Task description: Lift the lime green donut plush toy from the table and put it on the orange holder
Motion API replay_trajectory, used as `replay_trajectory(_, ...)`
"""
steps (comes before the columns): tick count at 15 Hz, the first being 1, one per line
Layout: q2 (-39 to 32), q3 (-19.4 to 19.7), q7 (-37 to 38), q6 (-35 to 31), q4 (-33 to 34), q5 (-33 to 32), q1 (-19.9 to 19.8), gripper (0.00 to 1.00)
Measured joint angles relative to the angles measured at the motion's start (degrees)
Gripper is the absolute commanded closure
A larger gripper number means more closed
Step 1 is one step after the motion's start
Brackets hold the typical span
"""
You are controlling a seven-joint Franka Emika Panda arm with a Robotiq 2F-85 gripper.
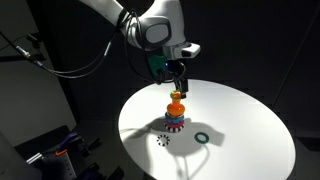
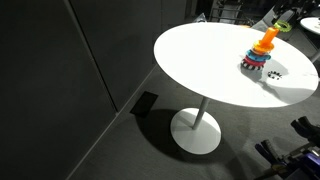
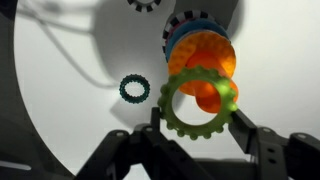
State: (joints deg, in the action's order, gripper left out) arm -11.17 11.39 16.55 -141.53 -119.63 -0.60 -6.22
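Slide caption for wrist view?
Gripper holds lime green ring over the orange peg; dark green ring lies on the white table.

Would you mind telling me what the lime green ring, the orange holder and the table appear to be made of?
The lime green ring looks matte with a notched rim, probably soft foam or fabric; it is too blurred to be sure. The orange holder is smooth and evenly coloured, likely plastic. The table has a smooth, white, hard-looking top with crisp shadows, perhaps laminate.

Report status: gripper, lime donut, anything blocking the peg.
Gripper shut on lime green donut. Donut held over orange holder, not seated. Dark green ring and speckled ring on table, off to the side.
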Motion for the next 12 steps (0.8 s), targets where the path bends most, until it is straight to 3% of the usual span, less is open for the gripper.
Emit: replay_trajectory(12, -2.2, -0.8, 0.0, 2.3, 2.0, 3.1, 0.0, 0.55)
